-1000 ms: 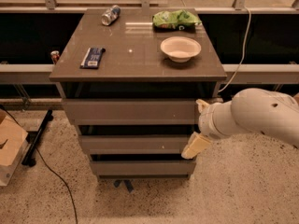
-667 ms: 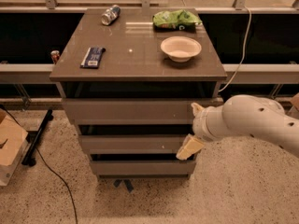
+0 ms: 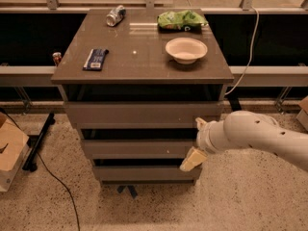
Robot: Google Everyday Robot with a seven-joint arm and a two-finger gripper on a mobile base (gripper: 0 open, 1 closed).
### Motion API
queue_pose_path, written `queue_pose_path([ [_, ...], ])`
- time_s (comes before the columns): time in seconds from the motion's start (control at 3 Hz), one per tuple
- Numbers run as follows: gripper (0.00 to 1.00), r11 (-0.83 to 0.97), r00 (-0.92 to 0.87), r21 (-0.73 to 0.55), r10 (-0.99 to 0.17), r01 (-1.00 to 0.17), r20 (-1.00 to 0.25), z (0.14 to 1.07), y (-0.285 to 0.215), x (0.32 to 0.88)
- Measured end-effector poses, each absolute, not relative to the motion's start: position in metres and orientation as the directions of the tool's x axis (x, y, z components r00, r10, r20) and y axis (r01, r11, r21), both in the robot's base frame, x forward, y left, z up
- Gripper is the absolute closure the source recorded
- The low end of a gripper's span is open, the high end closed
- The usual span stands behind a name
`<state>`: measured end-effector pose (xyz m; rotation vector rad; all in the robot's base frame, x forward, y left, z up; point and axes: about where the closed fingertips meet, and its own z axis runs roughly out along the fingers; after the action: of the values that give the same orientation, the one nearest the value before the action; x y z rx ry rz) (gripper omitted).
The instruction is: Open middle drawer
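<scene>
Arm [image 3: 260,136] comes in from the right edge, nearest to the camera, white forearm almost level, wrist turned toward the cabinet's front right corner. Against the frames a second back, it has dropped and slid left a little. The gripper [image 3: 191,145] already overlapped then and still overlaps the right end of the drawer fronts.

Fingers spread, nothing between them. The upper fingertip [image 3: 198,123] sits a little above the dark gap above the middle drawer [image 3: 137,148]. The lower finger [image 3: 192,159] angles down-left across that drawer's bottom right corner. So the pair brackets the drawer's right end top and bottom. Contact with the front: cannot tell.

Middle drawer is the second of three taupe fronts, below the taller top front [image 3: 139,113] and above the lowest front [image 3: 144,172]. No interior shows, so it reads as not yet pulled out, same position as a second ago. Judgement: this is the approach phase, nearly finished; the handleless front leaves only the top edge gap to hook, and the upper finger is still a little above it. Pull has not begun.

Farther back, on the cabinet top [image 3: 139,71], nothing has shifted: dark packet [image 3: 95,59] at left, white bowl [image 3: 186,49] at right, crushed can [image 3: 115,15] and green bag [image 3: 182,19] along the rear edge.
</scene>
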<state>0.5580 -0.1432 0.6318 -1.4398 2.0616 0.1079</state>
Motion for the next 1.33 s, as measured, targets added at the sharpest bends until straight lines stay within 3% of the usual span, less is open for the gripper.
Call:
queue_pose_path([
  [1.33,0.0,0.448,-0.278,-0.22,-0.8,-0.867,-0.532,0.564,-0.14,0.568],
])
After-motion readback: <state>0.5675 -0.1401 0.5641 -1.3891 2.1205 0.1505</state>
